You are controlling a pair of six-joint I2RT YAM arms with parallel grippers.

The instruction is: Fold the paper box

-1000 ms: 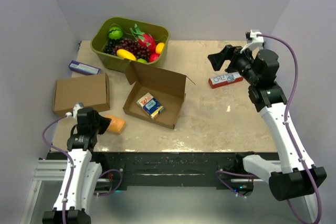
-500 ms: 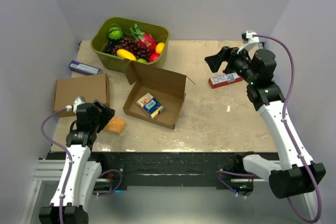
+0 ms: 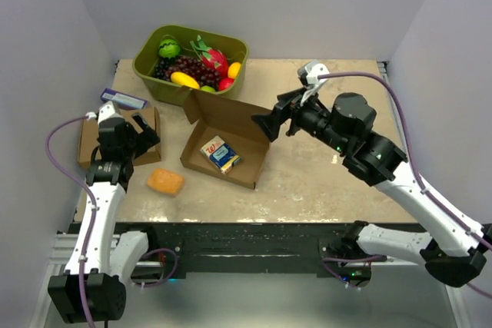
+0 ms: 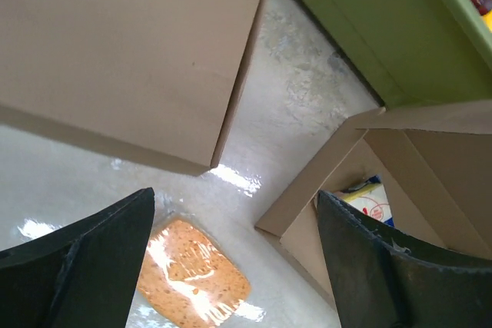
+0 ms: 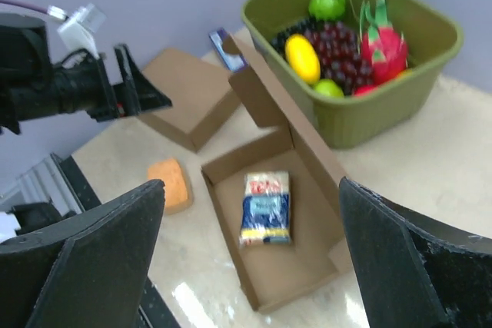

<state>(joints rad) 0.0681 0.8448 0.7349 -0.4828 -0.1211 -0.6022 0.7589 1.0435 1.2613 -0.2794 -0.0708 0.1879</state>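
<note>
An orange sponge (image 3: 165, 181) lies near the tabletop's (image 3: 323, 182) front-left edge. Just beyond it, left of centre, sits the paper box (image 3: 247, 151). It is open, with a small printed packet (image 3: 221, 153) in the tray and the lid (image 3: 231, 117) standing up along the far side. Its long axis appears to run roughly left to right, slightly skewed.

The right gripper (image 3: 265, 124) hovers at the box's right end, jaws spread wide and holding nothing, facing left along that axis. It is the nearer arm. The left gripper (image 3: 142, 133), jaws also apart and empty, hangs over a closed cardboard box (image 3: 108, 140) at the left edge, well apart from the task box.

Further back are a blue carton (image 3: 123, 99) and a green tub (image 3: 150, 55) of fruit at the far-left corner. The surface is glossy beige marble-look, enclosed by pale walls (image 3: 307, 5).
</note>
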